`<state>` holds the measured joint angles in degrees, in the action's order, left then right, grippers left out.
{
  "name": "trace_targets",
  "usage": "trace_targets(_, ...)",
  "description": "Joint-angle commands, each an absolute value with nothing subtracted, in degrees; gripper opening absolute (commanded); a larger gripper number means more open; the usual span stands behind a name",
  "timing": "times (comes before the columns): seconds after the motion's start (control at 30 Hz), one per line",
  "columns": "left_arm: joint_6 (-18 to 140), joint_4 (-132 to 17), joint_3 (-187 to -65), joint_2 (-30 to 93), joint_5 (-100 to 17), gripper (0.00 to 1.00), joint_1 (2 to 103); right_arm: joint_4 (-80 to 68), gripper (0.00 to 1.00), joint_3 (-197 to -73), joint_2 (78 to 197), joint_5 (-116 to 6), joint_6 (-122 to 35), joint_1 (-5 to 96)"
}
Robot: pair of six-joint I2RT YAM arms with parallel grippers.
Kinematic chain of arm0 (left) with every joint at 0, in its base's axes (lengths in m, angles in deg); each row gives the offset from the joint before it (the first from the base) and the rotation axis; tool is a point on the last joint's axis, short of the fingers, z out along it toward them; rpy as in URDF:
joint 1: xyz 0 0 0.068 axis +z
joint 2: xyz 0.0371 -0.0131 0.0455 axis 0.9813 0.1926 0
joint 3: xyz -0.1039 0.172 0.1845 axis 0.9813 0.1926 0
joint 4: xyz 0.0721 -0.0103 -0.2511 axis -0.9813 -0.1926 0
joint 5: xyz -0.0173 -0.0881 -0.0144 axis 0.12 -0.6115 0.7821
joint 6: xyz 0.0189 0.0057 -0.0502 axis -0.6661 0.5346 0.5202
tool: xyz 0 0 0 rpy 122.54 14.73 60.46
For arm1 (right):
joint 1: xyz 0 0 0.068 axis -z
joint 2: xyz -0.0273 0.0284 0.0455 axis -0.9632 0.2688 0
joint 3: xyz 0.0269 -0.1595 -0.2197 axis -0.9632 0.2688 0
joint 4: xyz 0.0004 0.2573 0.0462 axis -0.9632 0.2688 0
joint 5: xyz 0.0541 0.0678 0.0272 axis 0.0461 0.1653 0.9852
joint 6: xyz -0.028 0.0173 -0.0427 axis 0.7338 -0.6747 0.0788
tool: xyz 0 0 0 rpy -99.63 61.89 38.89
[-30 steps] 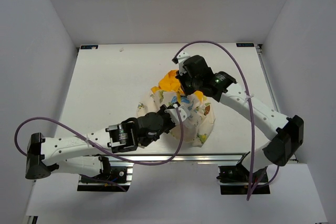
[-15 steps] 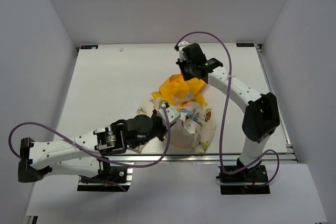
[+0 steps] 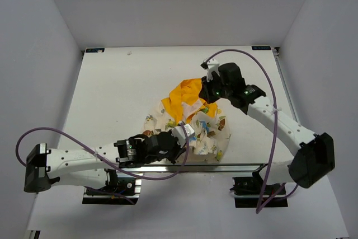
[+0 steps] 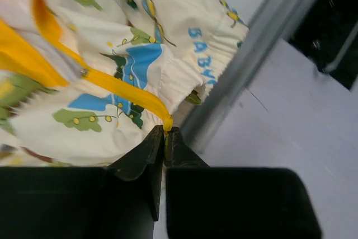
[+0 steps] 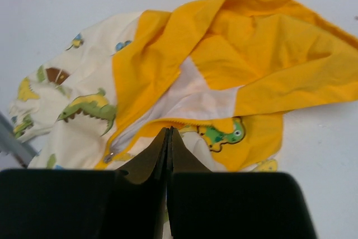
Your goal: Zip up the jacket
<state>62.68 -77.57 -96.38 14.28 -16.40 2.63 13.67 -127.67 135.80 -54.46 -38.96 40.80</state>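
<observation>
2 grippers work the jacket (image 3: 208, 132) crumpled at the table (image 3: 112, 93) front: left gripper (image 4: 166, 134) pinches the yellow edging (image 4: 112, 85) end, right gripper (image 5: 168, 135) is pressed shut near the hood (image 5: 268, 43); looks thin, floppy, so I'd grip that edging.

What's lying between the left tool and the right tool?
Only the jacket: its crumpled cream front and yellow lining fill the stretch from left tool to right tool, per the top view.

"What is holding everything up?"
"A big white table (image 3: 112, 93)."
"What lies on it?"
"The little jacket (image 3: 197, 130), all bunched up near the front edge, its yellow hood toward the back."
</observation>
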Motion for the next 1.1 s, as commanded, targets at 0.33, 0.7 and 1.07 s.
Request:
trace_targets(0.33, 78.1, -82.2, -88.0, 16.5, -41.8, 0.28, 2.3, 9.9, 0.25, -118.1, 136.5, -42.1, -38.9, 30.1)
trace_targets(0.7, 94.3, -92.8, -92.5, 4.7, -14.2, 0.98, 2.3, 10.6, 0.45, -116.5, 142.5, -53.3, -42.5, 27.6)
trace_targets(1.07, 99.3, -78.0, -86.3, 16.2, -31.4, 0.90, 29.8, 8.8, 0.49, -108.7, 142.2, -57.9, -47.9, 27.6)
